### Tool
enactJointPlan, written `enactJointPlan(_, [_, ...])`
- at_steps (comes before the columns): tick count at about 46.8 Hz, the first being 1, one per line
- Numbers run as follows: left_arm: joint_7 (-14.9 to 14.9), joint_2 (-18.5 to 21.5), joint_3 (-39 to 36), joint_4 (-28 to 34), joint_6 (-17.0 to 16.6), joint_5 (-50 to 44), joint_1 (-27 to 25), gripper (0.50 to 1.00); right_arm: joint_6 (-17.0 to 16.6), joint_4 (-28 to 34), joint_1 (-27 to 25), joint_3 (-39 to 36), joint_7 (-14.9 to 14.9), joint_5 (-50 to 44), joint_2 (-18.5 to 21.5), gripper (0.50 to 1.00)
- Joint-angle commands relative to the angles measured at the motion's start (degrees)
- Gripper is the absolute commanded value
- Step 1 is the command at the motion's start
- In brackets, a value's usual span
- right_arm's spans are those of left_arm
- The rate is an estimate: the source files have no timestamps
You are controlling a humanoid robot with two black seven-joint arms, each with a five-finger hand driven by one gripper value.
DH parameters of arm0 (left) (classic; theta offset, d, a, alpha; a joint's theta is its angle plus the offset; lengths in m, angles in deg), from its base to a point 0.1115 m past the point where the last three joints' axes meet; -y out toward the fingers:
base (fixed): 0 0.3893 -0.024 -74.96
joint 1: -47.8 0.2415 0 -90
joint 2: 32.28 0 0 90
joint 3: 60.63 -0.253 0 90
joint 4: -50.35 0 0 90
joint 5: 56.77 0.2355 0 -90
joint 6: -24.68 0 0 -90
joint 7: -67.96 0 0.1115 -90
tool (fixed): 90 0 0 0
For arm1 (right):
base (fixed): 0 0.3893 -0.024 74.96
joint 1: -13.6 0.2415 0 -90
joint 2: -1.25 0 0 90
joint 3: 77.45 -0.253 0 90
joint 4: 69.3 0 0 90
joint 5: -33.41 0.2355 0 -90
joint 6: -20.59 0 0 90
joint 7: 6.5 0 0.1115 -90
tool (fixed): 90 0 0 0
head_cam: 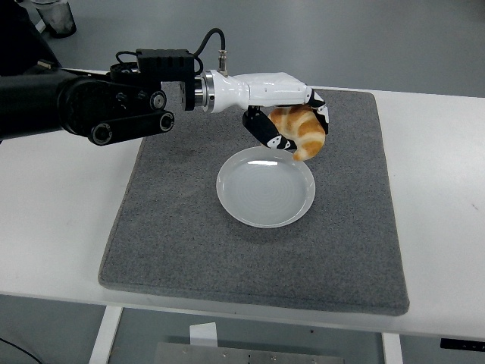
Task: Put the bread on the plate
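Gripping bread, left hand hovers above plate far rim.

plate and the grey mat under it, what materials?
Plate: looks like glossy white ceramic or melamine; light glints on its far rim and faint concentric rings show. Can't tell which.
Mat: looks like grey felt or dense foam; matte, fuzzy texture, soft rounded edges.

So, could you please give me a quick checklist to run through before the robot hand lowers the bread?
1. Croissant held in the left robot hand: ok.
2. White plate bare, ready to receive: ok.
3. Croissant over the plate's middle: not ok, it hangs by the far rim.
4. Plate flat on the grey mat: ok.
5. Height above the plate: cannot tell.
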Motion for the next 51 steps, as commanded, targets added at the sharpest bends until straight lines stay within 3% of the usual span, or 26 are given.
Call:
enactJointPlan(1, [-0.01, -0.21, 0.01, -0.70, -0.54, 1.20, 1.56, 0.500, 0.06, 0.00, 0.00, 0.00, 0.00, 0.00, 0.00, 0.952])
enactJointPlan(30, [-0.01, -0.65, -2.63, -4.13, -0.89, 4.63, 6.30, 0.500, 0.06, 0.00, 0.00, 0.00, 0.00, 0.00, 0.00, 0.952])
enactJointPlan(51, [-0.01, -4.08, -4.47, -7.82, -0.89, 4.72, 8.68, 0.500, -0.03, 0.00, 0.00, 0.00, 0.00, 0.00, 0.00, 0.952])
